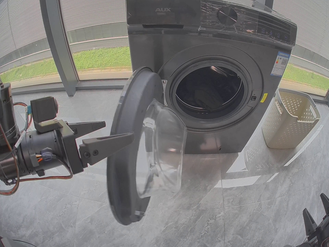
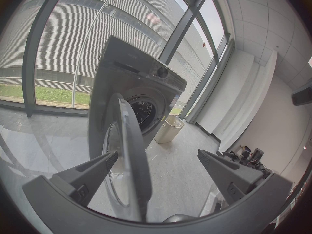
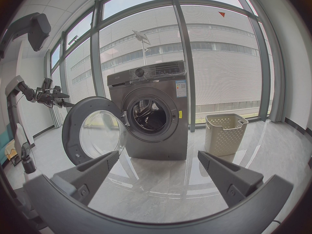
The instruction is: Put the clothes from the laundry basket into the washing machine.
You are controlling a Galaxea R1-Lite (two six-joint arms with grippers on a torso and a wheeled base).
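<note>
Basket (image 1: 278,127) at 3 o'clock looks empty, clothes (image 1: 205,100) in the washer (image 1: 205,45); door (image 1: 125,155) open, left claw (image 1: 118,130) and right claw (image 3: 156,153) released.

The washing machine (image 1: 205,45) is showing satin grey sheet metal, its control panel (image 1: 240,21) gleaming glossy black under wrinkled clear film. Just before the left hand (image 1: 117,130), with its matt dark plastic fingers (image 1: 106,144), the door (image 1: 128,114) is presenting a matt grey ring around a clear glossy bowl (image 1: 164,148). The perforated laundry basket (image 1: 291,124) is looking like matt cream plastic. The floor (image 1: 240,206) is shining like polished stone tile.
</note>
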